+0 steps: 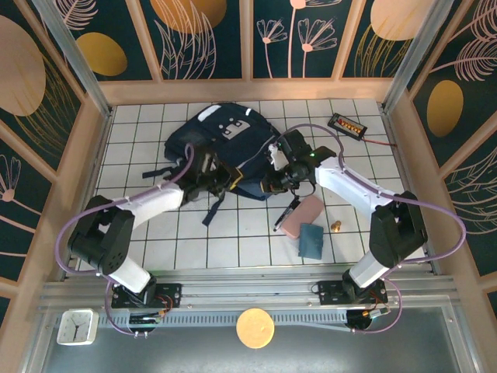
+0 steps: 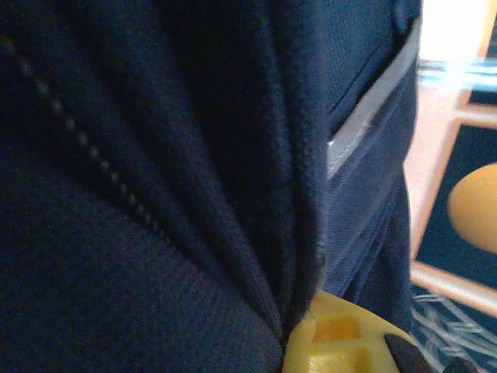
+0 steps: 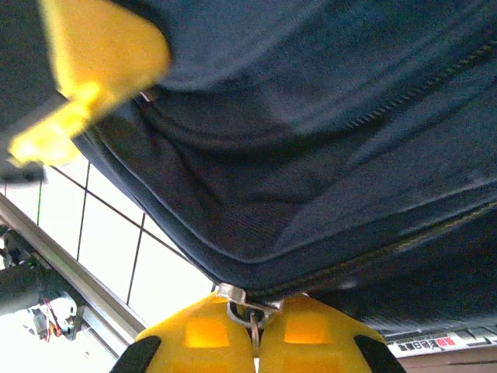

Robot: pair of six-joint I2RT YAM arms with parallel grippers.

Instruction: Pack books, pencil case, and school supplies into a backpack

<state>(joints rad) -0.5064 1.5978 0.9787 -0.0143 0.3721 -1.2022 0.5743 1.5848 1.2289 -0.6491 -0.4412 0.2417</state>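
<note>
The dark navy backpack (image 1: pixel 225 144) lies at the table's middle back. My left gripper (image 1: pixel 213 177) is shut on a fold of its fabric (image 2: pixel 233 233) at the middle of the near edge; one yellow finger (image 2: pixel 342 342) shows beside the pinched cloth. My right gripper (image 1: pixel 273 183) is shut on the metal zipper pull (image 3: pixel 250 311) at the backpack's (image 3: pixel 311 155) near right edge. The pink pencil case (image 1: pixel 303 215), the black pen (image 1: pixel 283 216) and the teal flat item (image 1: pixel 312 239) lie on the tiles right of centre, under the right arm. The books are out of view.
A black tray with orange pieces (image 1: pixel 347 124) sits at the back right. A small gold object (image 1: pixel 337 226) lies right of the pencil case. Backpack straps (image 1: pixel 213 206) trail toward the front. Wooden walls ring the tiled table (image 1: pixel 140 233).
</note>
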